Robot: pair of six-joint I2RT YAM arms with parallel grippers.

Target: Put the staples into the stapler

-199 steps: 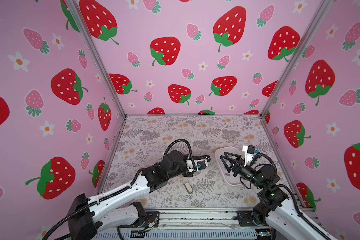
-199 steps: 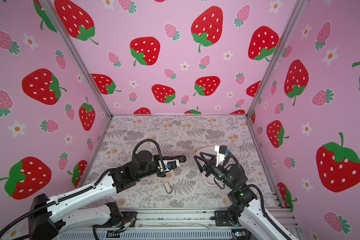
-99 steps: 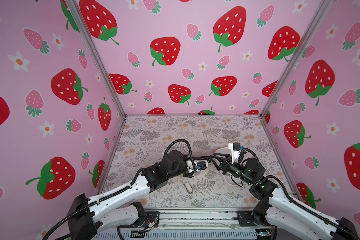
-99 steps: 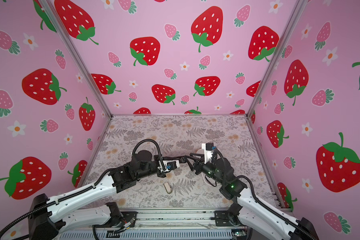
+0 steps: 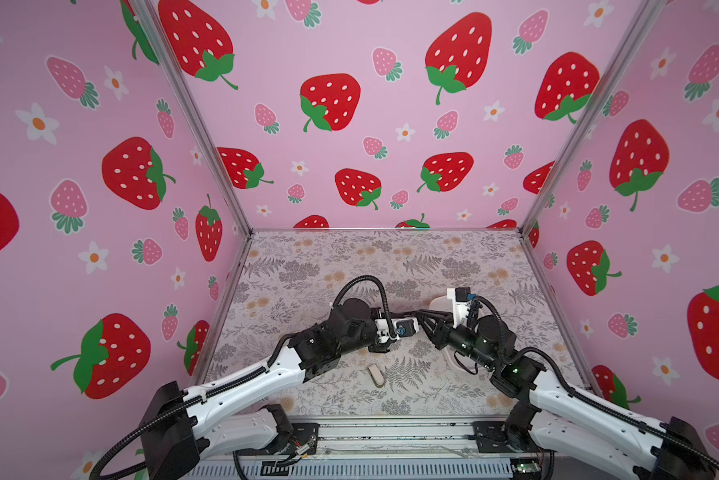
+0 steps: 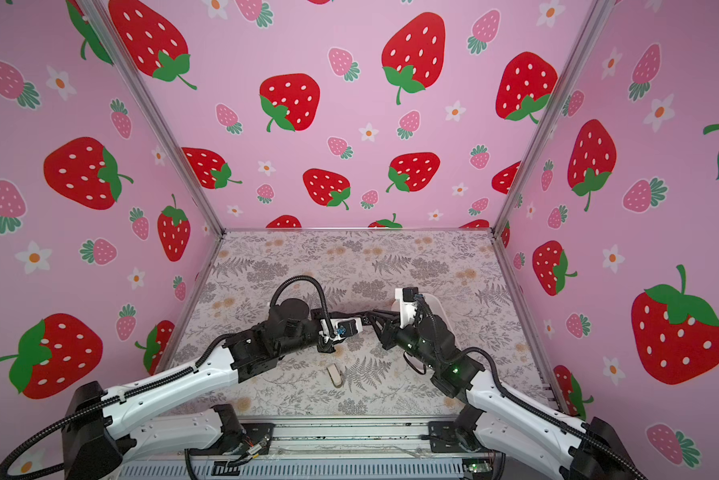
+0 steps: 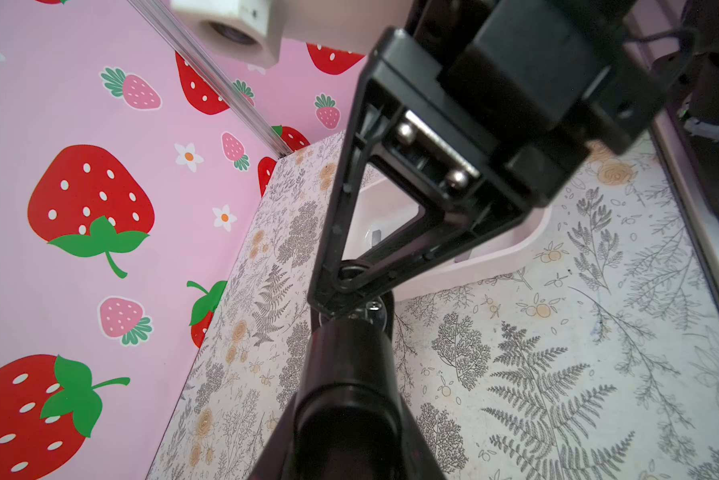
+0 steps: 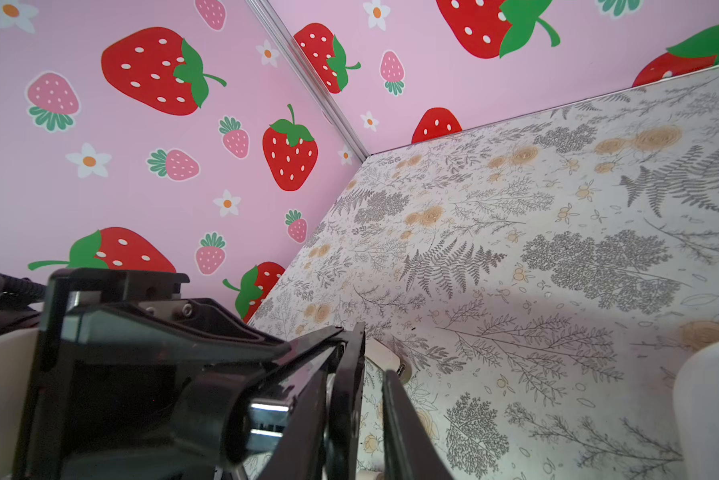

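The left fingers stood close together, closed on a small black stapler. Its rounded, riveted end stuck out just past their tips, above the middle of the counter. The right fingers reached in from the right and met the left ones tip to tip at that same end. They were drawn almost shut, with only a thin gap between them. Whether they had hold of the stapler could not be told.

The staples lay in a shallow white tray. It sat on the counter right of centre, partly hidden behind the right arm in both top views. Only a short grey strip or two could be made out inside it, seen through the frame of the right fingers.

A second, loose stapler lay flat on the counter nearer the front edge. It was well apart from both sets of fingers and from the tray.
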